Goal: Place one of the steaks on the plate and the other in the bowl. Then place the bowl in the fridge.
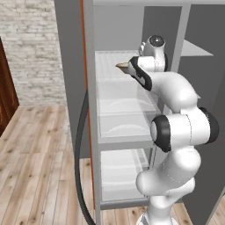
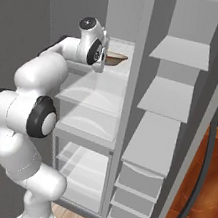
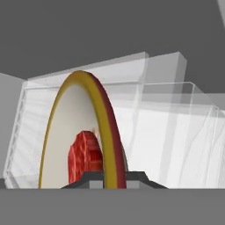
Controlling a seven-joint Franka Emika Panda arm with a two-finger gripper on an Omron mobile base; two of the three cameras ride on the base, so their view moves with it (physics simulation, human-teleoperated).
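- The gripper (image 3: 115,178) is pinching the rim of the bowl (image 3: 74,132); in the hand view both dark finger tips are rising at six o'clock, one on each side of the rim, clenched on it.
- Because the hand camera is rolled, the bowl is showing there edge-on as a tall arch: a yellowish lip, a dark reddish outer wall at three o'clock of that lip, and a smooth pale inside.
- The deep red steak (image 3: 84,156) is lying inside the bowl, low and close to the fingers, its surface ridged and blocky.
- From the left base view the bowl (image 1: 123,66) is poking out at nine o'clock of the wrist, roughly level, above an upper shelf (image 1: 118,81) of the fridge (image 1: 70,66).
- From the right base view the bowl (image 2: 115,57) is sitting at three o'clock of the hand, over the same translucent shelf (image 2: 90,95).
- The fridge is standing open: flat grey walls, an orange-red door edge (image 1: 83,52), a long dark curved handle (image 1: 79,145), pale glassy shelves and drawers.
- I judge this to be the last step, putting the bowl into the fridge.
- The next move seems to call for lowering the bowl flat onto the shelf, keeping it level so the steak is not sliding out, then releasing the rim and backing out.
- I cannot tell whether the bowl's base is already touching the shelf.
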